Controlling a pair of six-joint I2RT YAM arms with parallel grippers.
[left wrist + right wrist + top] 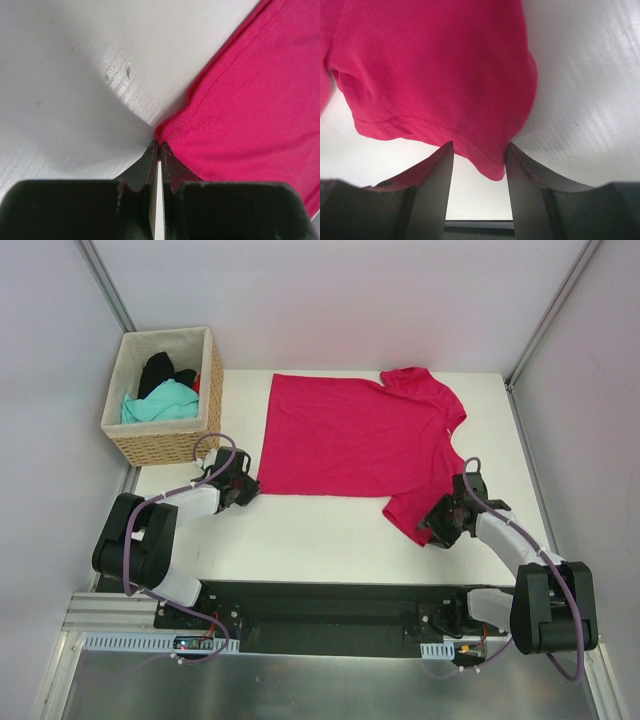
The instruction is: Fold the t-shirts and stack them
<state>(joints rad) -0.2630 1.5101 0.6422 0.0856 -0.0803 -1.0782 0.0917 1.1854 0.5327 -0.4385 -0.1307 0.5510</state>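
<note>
White table (330, 535), plain pale walls (350, 300) far, left and right, metal corner posts (105, 285), wicker basket (165, 445) far left, brushed-metal ledge (320, 695) near. Soft even light.

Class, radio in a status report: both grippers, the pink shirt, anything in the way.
Left gripper shut on pink t-shirt hem corner; right gripper open, astride sleeve hem. Shirt spread, unfolded. Teal t-shirt, black t-shirt in basket. Nothing blocking.

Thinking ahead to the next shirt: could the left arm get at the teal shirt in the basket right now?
Probably not yet. The left gripper is shut on a corner of the pink shirt. Otherwise the way looks free: the basket stands close by, open-topped, the teal shirt on top.
</note>
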